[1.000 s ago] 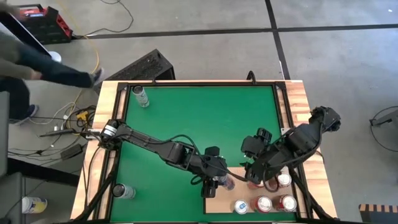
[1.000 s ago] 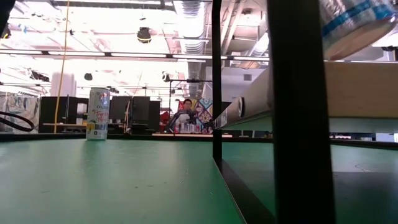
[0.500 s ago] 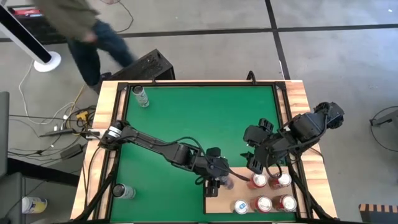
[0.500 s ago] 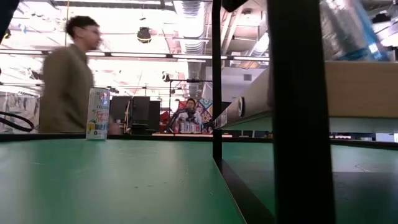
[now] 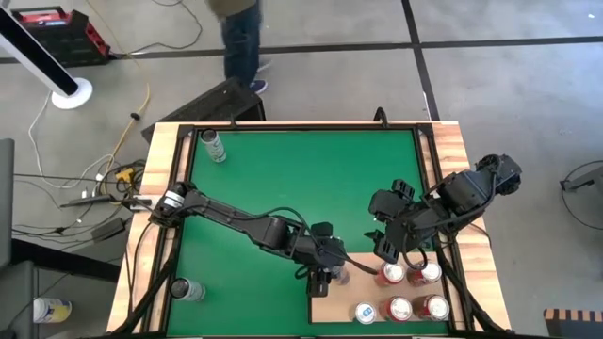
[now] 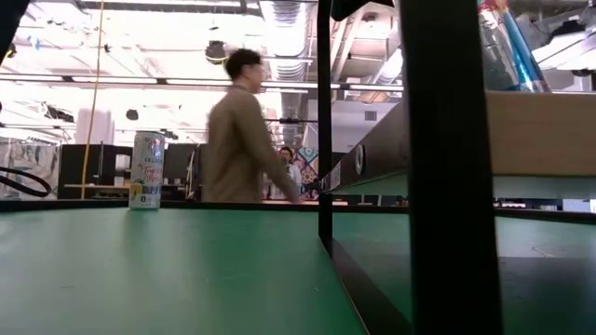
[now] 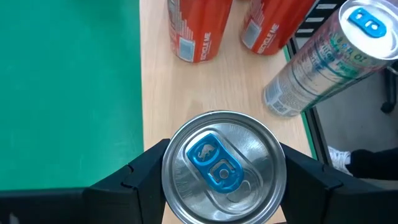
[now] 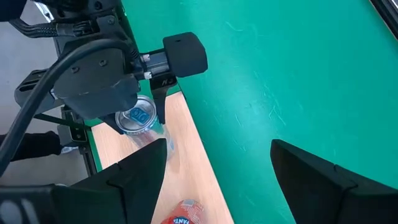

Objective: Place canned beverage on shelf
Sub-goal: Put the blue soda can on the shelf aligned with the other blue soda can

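Note:
The shelf is a pale wood panel at the green mat's near right corner, with several cans standing on it, four of them red. My left gripper is at the shelf's left far corner, shut on a silver canned beverage with a blue tab. The low view shows that can above the shelf's edge. My right gripper hangs open over the mat just beyond the shelf, with nothing between its fingers. My left gripper pinches the can between its two fingers, one on each side of the can's wall just under the top rim. The fingers slant down from the table's left side. The can stands nearly upright; whether its base touches the shelf I cannot tell.
One can stands on the mat at the far left and another at the near left. Narrow wooden planks edge the table. A person walks behind the far edge. The mat's middle is bare.
My left gripper has sunk a little with the can, which in the low view has turned from tilted to nearly upright. My right gripper has drawn back from the shelf's cans toward the far edge, still open. A person has walked past behind the table.

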